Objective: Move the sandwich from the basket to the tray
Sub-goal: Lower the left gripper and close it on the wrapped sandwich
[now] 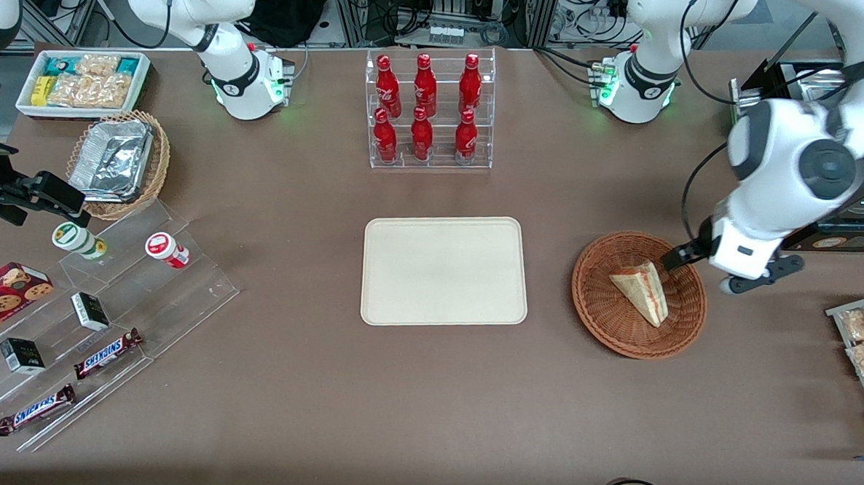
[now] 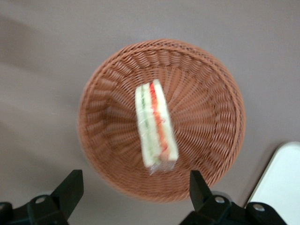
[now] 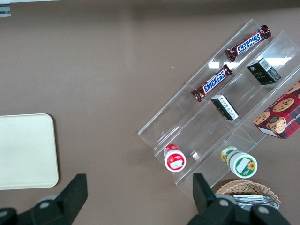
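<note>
Sandwich [image 2: 156, 125] lying in basket [image 1: 603, 323], filling edge up (red and green stripes plain in the wrist view), still wrapped in clear film. Gripper [image 2: 133, 192] spread wide, holding nothing, hovering over the basket rim on the working arm's side. Tray [image 1: 445, 270] bare, near the basket, toward the table's middle.

Likely light and soft: bread sure to squash under a hard pinch, film probably slick. Best taken across the two flat bread faces, near the thick middle of the wedge, not at the thin tip. Gentle close advised.
</note>
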Controlling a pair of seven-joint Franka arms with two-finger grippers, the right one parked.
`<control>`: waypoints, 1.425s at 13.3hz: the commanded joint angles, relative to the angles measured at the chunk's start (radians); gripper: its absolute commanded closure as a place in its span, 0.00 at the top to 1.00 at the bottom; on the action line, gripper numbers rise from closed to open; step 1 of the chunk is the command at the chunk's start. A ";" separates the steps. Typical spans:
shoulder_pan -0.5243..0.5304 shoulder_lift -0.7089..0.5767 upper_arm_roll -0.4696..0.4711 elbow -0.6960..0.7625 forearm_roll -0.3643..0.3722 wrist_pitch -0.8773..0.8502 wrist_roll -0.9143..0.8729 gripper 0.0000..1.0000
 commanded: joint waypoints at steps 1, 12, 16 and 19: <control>-0.004 0.020 -0.024 -0.083 0.001 0.150 -0.210 1.00; 0.007 0.200 -0.049 -0.080 0.058 0.268 -0.224 1.00; 0.010 0.237 -0.047 -0.077 0.058 0.302 -0.224 0.72; 0.011 0.226 -0.047 -0.072 0.058 0.290 -0.200 0.13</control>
